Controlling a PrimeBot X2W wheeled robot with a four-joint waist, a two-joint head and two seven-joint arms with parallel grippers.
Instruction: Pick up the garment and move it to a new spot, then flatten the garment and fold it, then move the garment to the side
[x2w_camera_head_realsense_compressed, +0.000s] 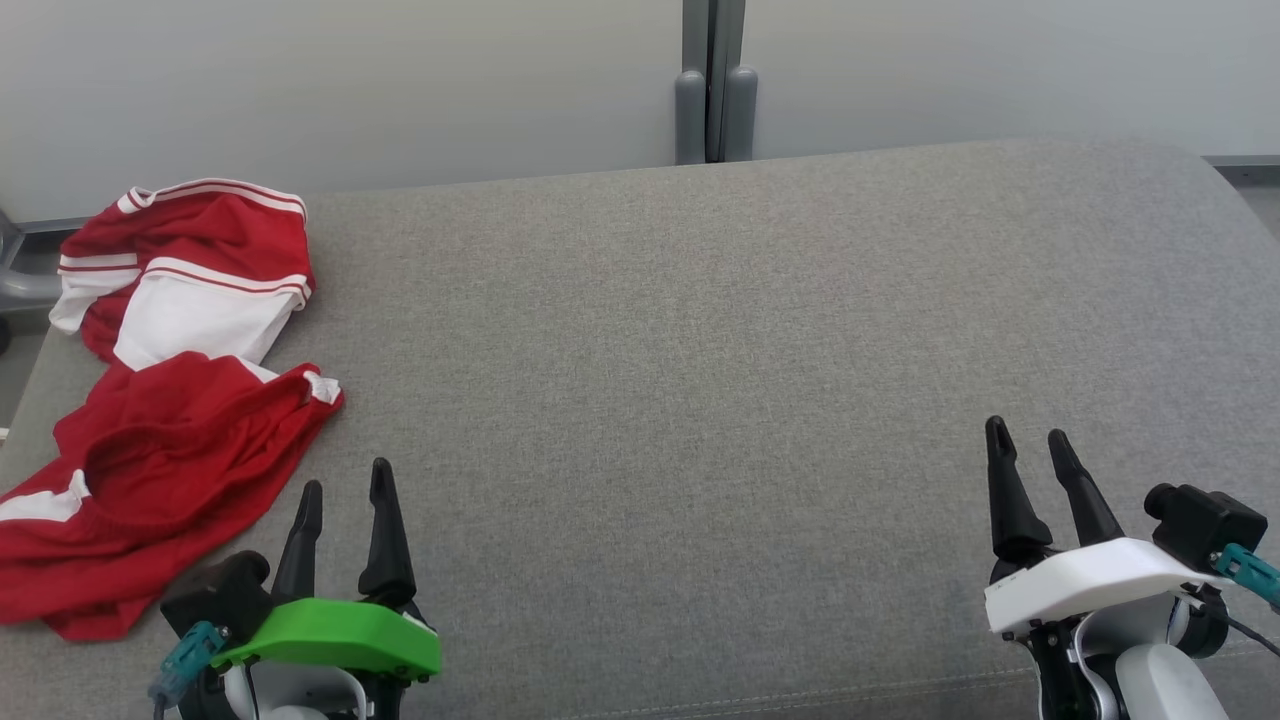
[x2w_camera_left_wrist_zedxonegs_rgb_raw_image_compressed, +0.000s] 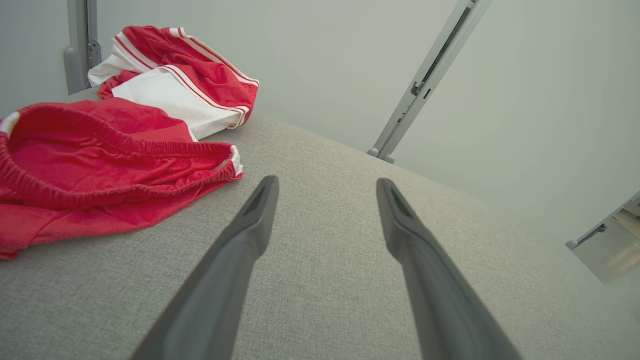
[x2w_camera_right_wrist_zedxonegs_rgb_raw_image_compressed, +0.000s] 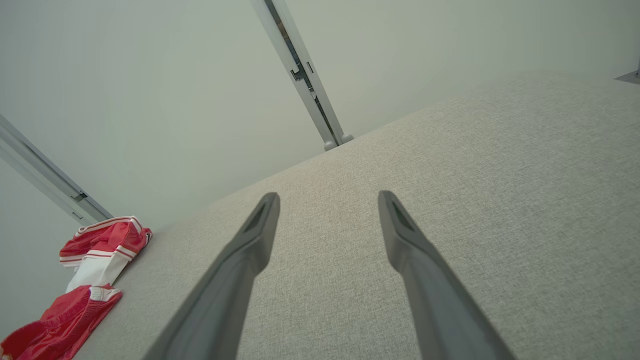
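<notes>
A pair of red and white sports shorts (x2w_camera_head_realsense_compressed: 170, 420) is lying crumpled at the far left of a wide grey fabric-covered surface (x2w_camera_head_realsense_compressed: 700, 350), reaching its left edge. The shorts are sitting bunched and unfolded. A red part with an open elastic waistband (x2w_camera_left_wrist_zedxonegs_rgb_raw_image_compressed: 125, 150) is lying nearer the robot. A white panel (x2w_camera_head_realsense_compressed: 190, 325) edged with red and white stripes is lying farther back, towards the pale wall (x2w_camera_head_realsense_compressed: 400, 80).

The left gripper (x2w_camera_head_realsense_compressed: 346, 474), under a green cover, is showing at the lower left, just beside the near right edge of the shorts and not touching them. Its two dark fingers are standing spread apart, grasping nothing, with bare grey cloth showing between them in the left wrist view.

The right gripper (x2w_camera_head_realsense_compressed: 1027, 428), under a white cover, is showing at the lower right, well apart from the shorts. Its fingers are likewise standing parted and released, holding nothing, pointing across bare grey cloth.

A grey metal post (x2w_camera_head_realsense_compressed: 715, 80) is rising against the wall, behind the middle of the surface's far edge.
</notes>
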